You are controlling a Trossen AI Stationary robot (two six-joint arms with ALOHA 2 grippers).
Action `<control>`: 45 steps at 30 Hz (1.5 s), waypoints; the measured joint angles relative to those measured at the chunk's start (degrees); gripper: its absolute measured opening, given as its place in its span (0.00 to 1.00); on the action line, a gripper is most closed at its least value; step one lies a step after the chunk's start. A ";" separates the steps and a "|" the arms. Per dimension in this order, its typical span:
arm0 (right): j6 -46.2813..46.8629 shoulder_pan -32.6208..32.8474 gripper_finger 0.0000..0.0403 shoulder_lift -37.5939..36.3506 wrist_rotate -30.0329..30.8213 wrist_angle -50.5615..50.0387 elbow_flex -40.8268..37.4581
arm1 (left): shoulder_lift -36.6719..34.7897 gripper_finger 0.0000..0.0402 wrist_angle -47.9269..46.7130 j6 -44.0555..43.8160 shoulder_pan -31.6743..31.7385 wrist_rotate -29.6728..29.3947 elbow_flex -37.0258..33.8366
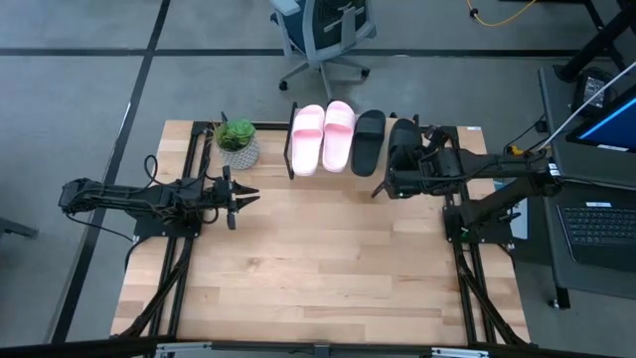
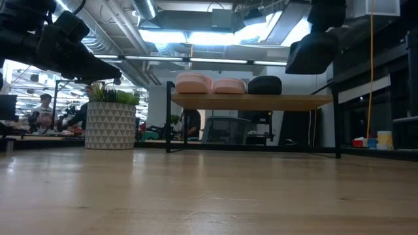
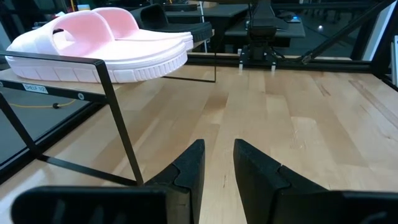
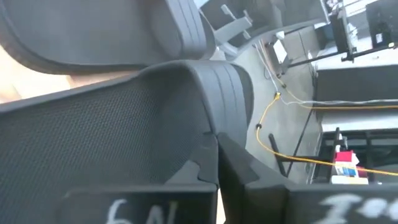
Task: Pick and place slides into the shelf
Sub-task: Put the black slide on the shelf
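Altogether four slides are showing in the high view, two pink and two black, along with one shelf, one potted plant (image 1: 237,141) and two arms. Starting at the left, the left gripper (image 1: 241,198) is hovering over the bare wooden table (image 1: 328,268) just in front of the plant, its fingers (image 3: 186,171) parted by a narrow gap and gripping nothing; it is pointing across the table toward the right arm. The plant is sitting in a white patterned pot at the table's far left corner, beside the shelf.

Next, the shelf (image 1: 291,149) is standing along the far edge of the table, its wooden plank top resting on a thin black frame. On it the two pink slides (image 1: 323,136) are lying side by side and touching, with the first black slide (image 1: 369,140) just to their right. All three are lying with their long axes running from the near edge of the shelf to the far edge, parallel to one another.

Farther right, the second black slide (image 1: 402,146) is being held off the shelf by the right gripper (image 1: 409,171), whose fingers are pinching it at the side of its strap. This slide is hanging above the shelf's right end, long axis roughly parallel to the others.
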 joint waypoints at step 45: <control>-20.91 -14.31 0.00 0.02 -4.31 12.03 0.02 | -0.01 0.19 0.00 0.02 0.02 -0.03 0.00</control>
